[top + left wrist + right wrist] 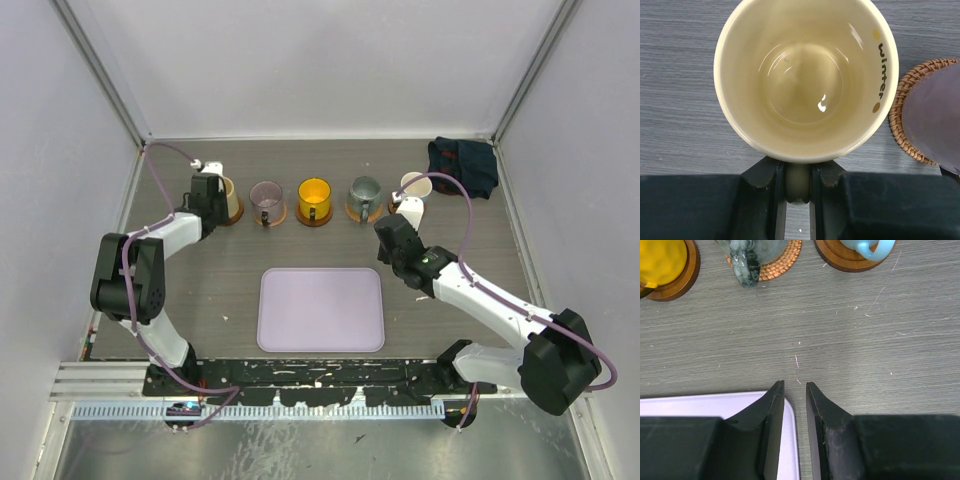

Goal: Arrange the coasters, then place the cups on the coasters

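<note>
Left gripper (797, 176): jaws clamped on the handle of the cream ceramic cup (805, 75), at the left end of the far row. A brown edge shows beneath this cup; whether it rests there cannot be told.

Next in the row, each on a round brown coaster (268, 217):
- translucent purplish-grey cup (267, 197)
- yellow-orange cup (314, 195)
- grey-green cup (365, 189)
- light blue cup (867, 246)

Right gripper (795, 390): jaws narrowly apart and empty, over the edge of the lavender rectangular tray (700, 405).

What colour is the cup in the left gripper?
The cup is cream, with black "winter" lettering by its rim; the left wrist view shows it best.
</note>
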You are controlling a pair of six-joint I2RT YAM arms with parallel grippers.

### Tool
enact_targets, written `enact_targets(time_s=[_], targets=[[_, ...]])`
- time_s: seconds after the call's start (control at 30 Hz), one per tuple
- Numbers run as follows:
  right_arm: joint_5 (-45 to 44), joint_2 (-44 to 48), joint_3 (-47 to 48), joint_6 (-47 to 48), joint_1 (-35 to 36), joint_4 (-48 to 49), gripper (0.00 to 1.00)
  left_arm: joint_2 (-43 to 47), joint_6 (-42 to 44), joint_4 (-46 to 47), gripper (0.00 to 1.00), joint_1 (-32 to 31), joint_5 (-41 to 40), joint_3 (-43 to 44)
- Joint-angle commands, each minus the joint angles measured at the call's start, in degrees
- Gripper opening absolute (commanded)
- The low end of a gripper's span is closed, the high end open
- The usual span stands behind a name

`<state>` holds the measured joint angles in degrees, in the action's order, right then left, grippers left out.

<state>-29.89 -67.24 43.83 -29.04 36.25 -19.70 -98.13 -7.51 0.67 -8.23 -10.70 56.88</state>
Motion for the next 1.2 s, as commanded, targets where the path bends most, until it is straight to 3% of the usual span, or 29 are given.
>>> enact_targets(time_s=[0.0, 0.17, 0.3, 0.6, 1.17], targets=[[0.0, 0.3, 1.6, -0.7, -0.2, 2.6, 0.30, 2.8, 0.1, 7.3, 0.03, 0.2, -0.8, 0.2], [0.3, 0.1, 1.6, -0.8, -0.2, 2.6, 0.30, 2.8, 0.0, 7.5, 0.06, 0.2, -1.1, -0.3], [0.4, -0.1, 1.6, -0.8, -0.2, 2.6, 0.30, 2.6, -0.1, 7.4, 0.17, 0.2, -1.6, -0.5], [0.9, -0.4, 1.4, -1.0, -0.2, 2.6, 0.30, 3.8, 0.9, 5.3, 0.30, 0.2, -3.1, -0.1], [1.9, -1.5, 1.4, -1.4, -0.2, 3.0, 0.29, 6.5, 1.7, 3.2, 0.32, 0.2, -5.1, -0.7]])
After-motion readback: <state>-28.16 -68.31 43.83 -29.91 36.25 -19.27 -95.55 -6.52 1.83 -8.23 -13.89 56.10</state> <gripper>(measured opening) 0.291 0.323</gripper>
